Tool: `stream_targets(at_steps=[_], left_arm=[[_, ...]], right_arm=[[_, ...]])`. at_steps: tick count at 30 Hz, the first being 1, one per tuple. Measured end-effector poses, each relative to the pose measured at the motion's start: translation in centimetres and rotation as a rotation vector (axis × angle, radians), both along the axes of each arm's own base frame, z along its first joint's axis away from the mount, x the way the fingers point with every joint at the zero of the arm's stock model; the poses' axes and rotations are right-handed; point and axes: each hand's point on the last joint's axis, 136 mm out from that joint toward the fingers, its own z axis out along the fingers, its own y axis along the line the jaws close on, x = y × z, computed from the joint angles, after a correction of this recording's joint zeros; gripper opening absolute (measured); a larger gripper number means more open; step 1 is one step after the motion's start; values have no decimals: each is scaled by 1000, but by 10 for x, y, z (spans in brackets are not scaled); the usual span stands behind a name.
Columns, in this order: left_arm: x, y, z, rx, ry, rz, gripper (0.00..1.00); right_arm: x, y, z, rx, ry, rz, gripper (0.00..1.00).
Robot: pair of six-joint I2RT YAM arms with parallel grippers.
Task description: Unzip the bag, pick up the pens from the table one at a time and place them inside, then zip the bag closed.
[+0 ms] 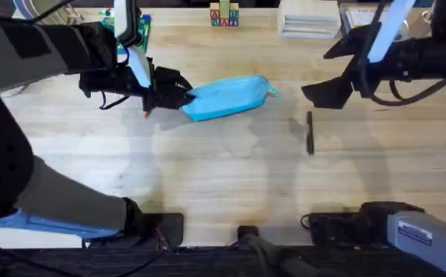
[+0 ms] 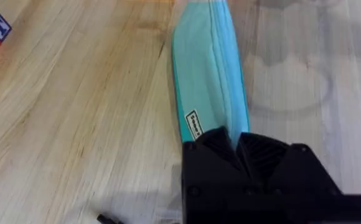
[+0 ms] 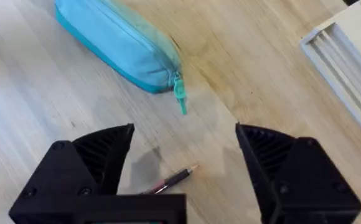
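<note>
**Two tools, one pouch pinned, zipper not yet drawn**

Two black tools are at work. The left tool (image 2: pixel 236 146) is clamped on the near end of the light blue soft fabric pencil pouch (image 1: pixel 227 97), pinching the cloth beside its small white label. The right tool (image 3: pixel 183 155) hangs with its jaws wide apart above the light wooden plank table (image 1: pixel 208 169), over a thin dark pen (image 1: pixel 310 133) lying near it.

The pouch rests on the table left of centre, its long axis running across the table and tilted slightly, the little teal pull tab (image 3: pixel 180 98) at the end pointing toward the right arm. The pen lies well apart from it, roughly crosswise to the pouch.

My worry: the left grip holds only fabric, so a tug on the tab could slide the pouch out or bunch the zipper. The tab is small and floppy, easy to miss.
</note>
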Motion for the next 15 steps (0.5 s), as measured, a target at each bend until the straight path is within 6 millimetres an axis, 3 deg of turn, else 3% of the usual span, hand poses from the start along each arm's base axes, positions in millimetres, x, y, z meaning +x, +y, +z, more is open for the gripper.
stream_targets(at_steps=[15], left_arm=[[0, 0, 0, 0, 0, 0, 42]], right_arm=[[9, -8, -16, 114, 30, 65, 996]])
